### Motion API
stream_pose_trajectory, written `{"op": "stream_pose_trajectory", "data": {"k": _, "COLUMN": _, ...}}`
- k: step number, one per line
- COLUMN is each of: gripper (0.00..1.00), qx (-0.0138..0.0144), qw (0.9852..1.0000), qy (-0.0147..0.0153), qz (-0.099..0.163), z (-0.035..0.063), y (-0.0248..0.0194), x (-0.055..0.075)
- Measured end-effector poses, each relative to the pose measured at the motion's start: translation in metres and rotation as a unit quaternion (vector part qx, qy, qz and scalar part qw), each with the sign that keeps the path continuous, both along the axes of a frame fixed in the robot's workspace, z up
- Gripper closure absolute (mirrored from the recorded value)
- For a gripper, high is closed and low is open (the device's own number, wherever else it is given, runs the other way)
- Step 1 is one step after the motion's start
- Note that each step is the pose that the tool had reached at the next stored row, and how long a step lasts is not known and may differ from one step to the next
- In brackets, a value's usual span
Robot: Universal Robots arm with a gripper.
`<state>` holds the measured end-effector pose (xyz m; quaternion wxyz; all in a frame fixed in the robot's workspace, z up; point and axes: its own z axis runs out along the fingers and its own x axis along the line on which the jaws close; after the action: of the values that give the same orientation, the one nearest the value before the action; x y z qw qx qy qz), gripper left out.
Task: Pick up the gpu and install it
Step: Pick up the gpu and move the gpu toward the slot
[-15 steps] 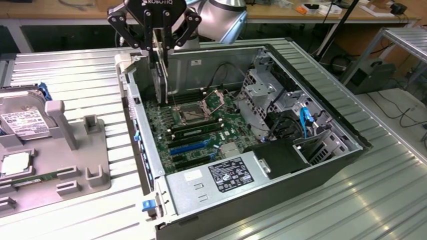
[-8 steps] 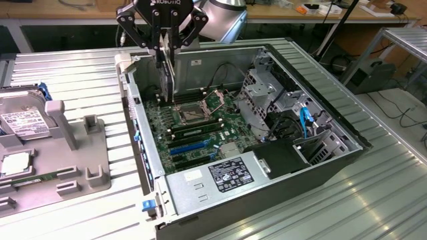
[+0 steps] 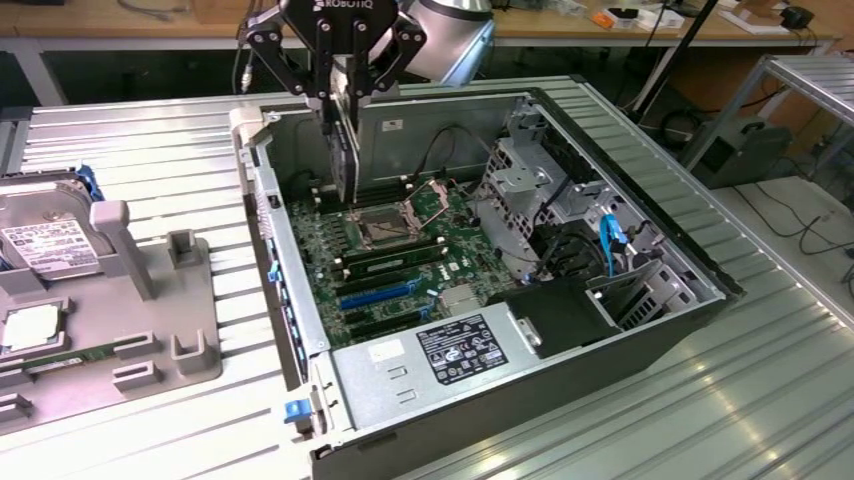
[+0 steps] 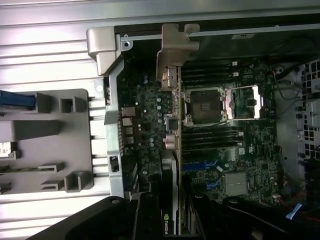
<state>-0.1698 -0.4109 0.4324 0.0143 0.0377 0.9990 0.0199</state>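
The gpu [image 3: 347, 160] hangs edge-down inside the open computer case [image 3: 454, 430], a slim dark card held upright over the motherboard [image 3: 320, 240], close to the processor socket [image 3: 378, 228]. The gripper [image 3: 342, 95] is clamped on the card's upper edge, one finger on each flat face. In the wrist view the gpu [image 4: 172, 125] appears edge-on as a pale strip, its silvery bracket [image 4: 177, 42] towards the case's rear wall and its body running back to the gripper [image 4: 170, 217]. Whether the lower edge touches the board cannot be told; it appears to hang clear.

Handling (a judgement): the card is probably light and stiff, but fragile. The faces carry components, and the contact edge should meet nothing except a slot. The flat faces near the upper edge are the sound place to hold it, as here. A thin board gripped this way may pivot between the fingers if it is pushed off-axis.

Well apart, outside the case, a grey fixture [image 3: 160, 300] carries a hard drive [image 3: 47, 235].
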Motion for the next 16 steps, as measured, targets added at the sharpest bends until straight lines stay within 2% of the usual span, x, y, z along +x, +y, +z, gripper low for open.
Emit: {"op": "stream_pose_trajectory", "data": {"k": 16, "gripper": 0.73, "qx": 0.0, "qw": 1.0, "qy": 0.0, "qz": 0.0, "z": 0.0, "y": 0.0002, "x": 0.028}}
